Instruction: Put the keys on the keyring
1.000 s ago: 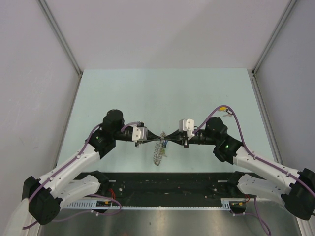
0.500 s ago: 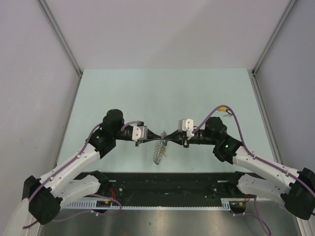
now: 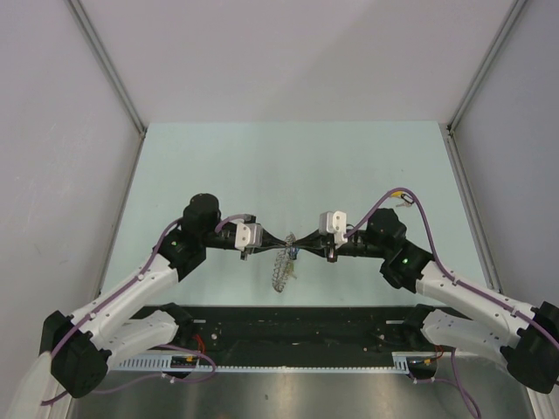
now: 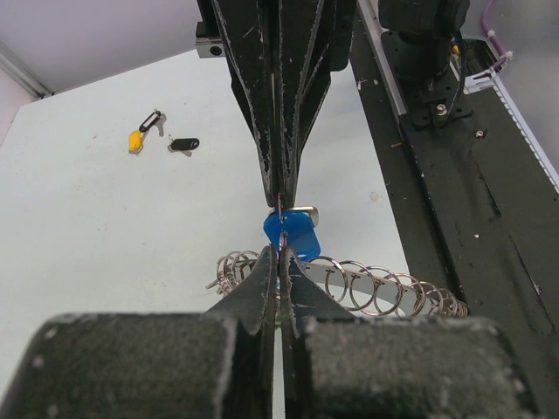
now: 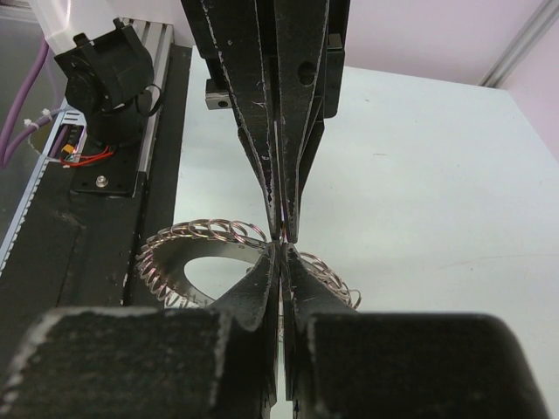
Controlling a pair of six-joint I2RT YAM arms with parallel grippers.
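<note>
The keyring (image 3: 280,272) is a silver band edged with small wire loops, held on edge well above the table. It also shows in the left wrist view (image 4: 376,292) and the right wrist view (image 5: 188,262). My left gripper (image 3: 288,247) (image 4: 280,255) is shut on one thin loop at the ring's edge. My right gripper (image 3: 301,247) (image 5: 284,249) meets it tip to tip and is shut, apparently on the blue key (image 4: 293,234), whose tag hangs between the two tips. A yellow key (image 4: 138,138) and a black key (image 4: 184,144) lie on the table beyond.
The black base rail (image 3: 297,327) runs along the near edge under the arms. Grey walls (image 3: 61,131) enclose the pale green table (image 3: 288,166) on three sides.
The right arm has shifted slightly to the right. Both grippers stay shut, tip to tip over the keyring.
</note>
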